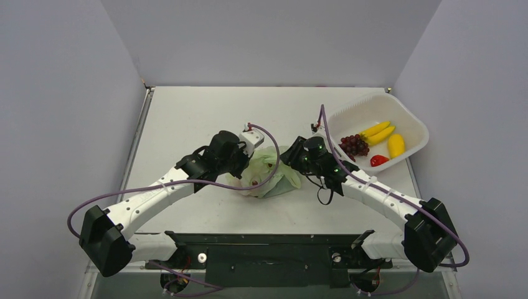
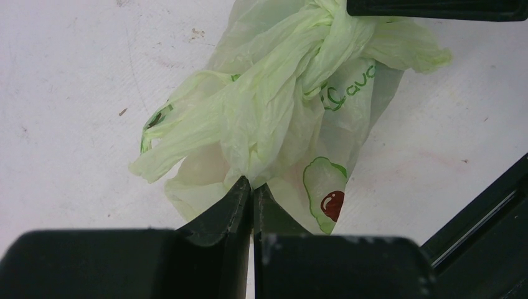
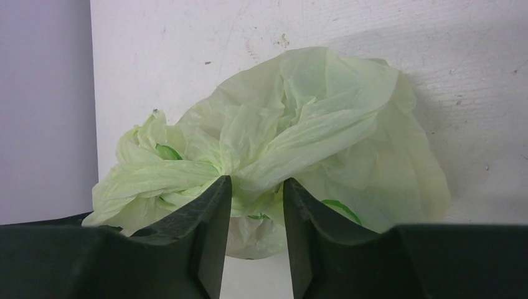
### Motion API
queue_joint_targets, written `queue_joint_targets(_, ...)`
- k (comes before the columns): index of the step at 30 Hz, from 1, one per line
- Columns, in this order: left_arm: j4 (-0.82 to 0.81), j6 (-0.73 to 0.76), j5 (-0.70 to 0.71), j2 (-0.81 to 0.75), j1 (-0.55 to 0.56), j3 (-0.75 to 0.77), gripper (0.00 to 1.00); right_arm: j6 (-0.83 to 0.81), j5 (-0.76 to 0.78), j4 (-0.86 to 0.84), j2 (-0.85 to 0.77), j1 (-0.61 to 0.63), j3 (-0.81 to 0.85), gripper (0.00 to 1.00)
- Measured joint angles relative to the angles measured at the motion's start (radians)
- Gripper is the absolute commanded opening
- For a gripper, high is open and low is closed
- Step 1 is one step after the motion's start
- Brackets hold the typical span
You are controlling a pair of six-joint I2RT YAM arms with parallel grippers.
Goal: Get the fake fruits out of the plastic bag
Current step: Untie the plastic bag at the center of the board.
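The pale green plastic bag (image 1: 269,173) lies crumpled on the table between both arms, its top bunched together. My left gripper (image 1: 251,164) is shut on a fold of the plastic bag (image 2: 274,106), with the jaws pressed together (image 2: 252,184). From the other side, my right gripper (image 1: 292,159) stands open at the plastic bag (image 3: 299,124), with loose film lying between its parted fingertips (image 3: 256,187). No fake fruits show inside the bag. A small red fake fruit (image 1: 378,160) lies in the white basket.
The white basket (image 1: 418,126) stands at the back right and holds yellow bananas (image 1: 377,132), a dark grape bunch (image 1: 355,145) and another yellow piece (image 1: 395,145). An avocado print (image 2: 325,193) marks the bag. Grey walls enclose the table.
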State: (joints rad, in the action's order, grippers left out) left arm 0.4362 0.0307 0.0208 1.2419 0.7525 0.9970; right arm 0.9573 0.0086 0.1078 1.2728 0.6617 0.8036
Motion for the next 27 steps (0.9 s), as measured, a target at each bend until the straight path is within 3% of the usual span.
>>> queue_joint_targets(3,0.000,0.000,0.000,0.000,0.000,0.000,0.00,-0.002,0.004,0.000,0.001,0.000,0.000,0.28)
queue_joint_targets(11,0.000,0.000,0.000,0.000,0.000,0.000,0.00,-0.006,0.002,-0.002,0.030,-0.001,0.000,0.00)
queue_joint_targets(18,-0.001,-0.001,0.012,0.000,0.000,0.000,0.00,0.002,0.006,-0.002,0.028,-0.028,-0.001,0.00)
queue_joint_targets(27,-0.019,-0.004,0.063,0.000,0.006,0.000,0.00,0.021,0.040,0.026,-0.106,-0.201,-0.121,0.00)
